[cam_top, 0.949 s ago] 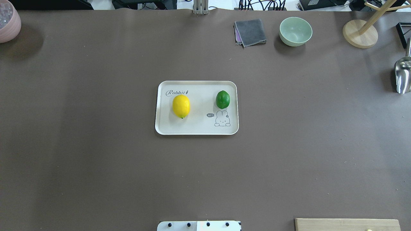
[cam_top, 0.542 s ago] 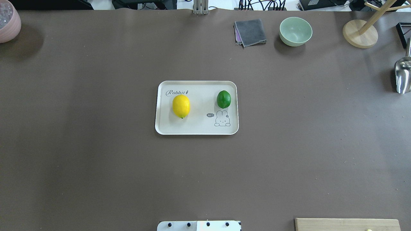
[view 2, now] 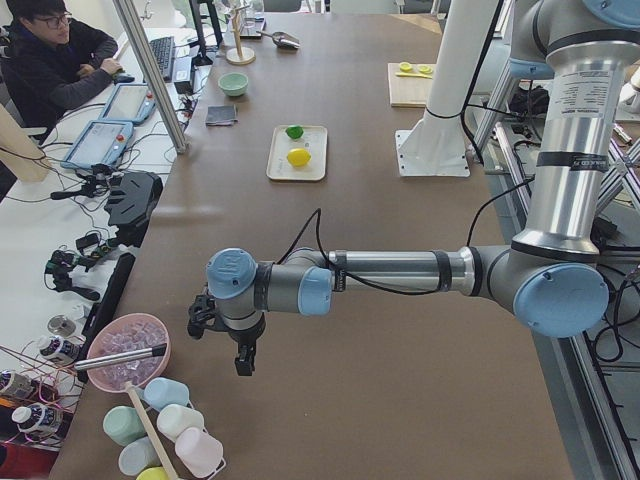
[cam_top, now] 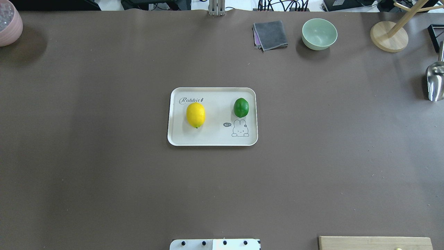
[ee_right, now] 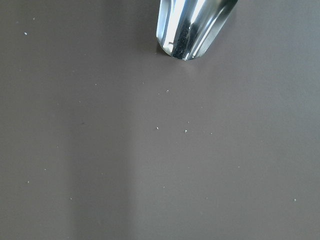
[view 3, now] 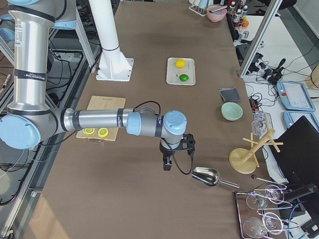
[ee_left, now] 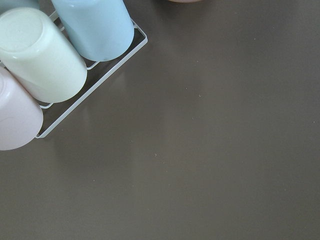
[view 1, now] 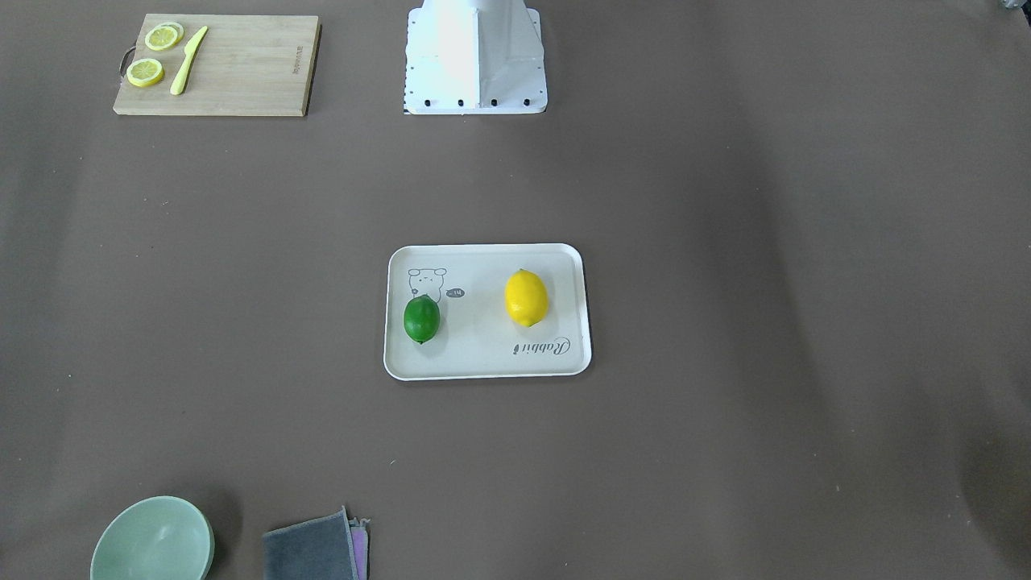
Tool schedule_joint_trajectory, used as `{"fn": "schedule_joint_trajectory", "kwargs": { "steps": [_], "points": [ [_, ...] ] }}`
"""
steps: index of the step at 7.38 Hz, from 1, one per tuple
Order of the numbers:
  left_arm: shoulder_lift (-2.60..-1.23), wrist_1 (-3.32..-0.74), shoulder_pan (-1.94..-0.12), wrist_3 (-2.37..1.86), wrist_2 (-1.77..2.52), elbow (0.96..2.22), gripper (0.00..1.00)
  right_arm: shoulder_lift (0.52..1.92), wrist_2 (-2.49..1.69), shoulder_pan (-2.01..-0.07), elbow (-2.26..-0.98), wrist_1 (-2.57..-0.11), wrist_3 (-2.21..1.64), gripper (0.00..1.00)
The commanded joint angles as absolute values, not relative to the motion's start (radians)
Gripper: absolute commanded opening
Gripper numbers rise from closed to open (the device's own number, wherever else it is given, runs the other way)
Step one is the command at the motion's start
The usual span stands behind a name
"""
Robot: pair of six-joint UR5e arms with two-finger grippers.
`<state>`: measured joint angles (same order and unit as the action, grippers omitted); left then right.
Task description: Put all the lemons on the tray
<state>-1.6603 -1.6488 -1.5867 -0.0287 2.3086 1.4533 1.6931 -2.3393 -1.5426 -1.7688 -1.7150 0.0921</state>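
Note:
The cream-white tray (cam_top: 180, 139) lies at the table's middle, also in the front-facing view (view 1: 483, 366). The yellow lemon (cam_top: 195, 115) lies on its left half and the green lemon (cam_top: 241, 107) on its right half, above the drawing. Both also show in the front-facing view: the yellow lemon (view 1: 526, 298) and the green lemon (view 1: 421, 319). My left gripper (view 2: 243, 360) hangs over the table's left end, far from the tray. My right gripper (view 3: 167, 164) hangs over the right end beside a metal scoop (view 3: 207, 176). I cannot tell whether either is open or shut.
A wooden cutting board (view 1: 242, 64) with lemon slices and a yellow knife sits near the robot's base. A green bowl (cam_top: 319, 33), a grey cloth (cam_top: 270, 34) and a wooden stand (cam_top: 388, 36) are at the far edge. A pink bowl (cam_top: 8, 24) and a cup rack (ee_left: 60, 65) stand at the left end.
The green lemon has wobbled very slightly on the tray. Nothing else has moved.

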Motion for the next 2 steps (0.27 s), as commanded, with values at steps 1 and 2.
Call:
{"fn": "schedule_joint_trajectory", "kwargs": {
  "steps": [1, 2],
  "points": [
    [-1.661, -1.652, -1.585, -0.029, 2.309, 1.451, 0.98, 1.693, -2.342, -1.542, -1.769, -1.715, 0.092, 1.00],
    [-1.663, -1.652, -1.585, -0.031, 2.309, 1.453, 0.98, 1.694, -2.342, -1.542, -1.769, -1.715, 0.092, 1.00]
  ]
}}
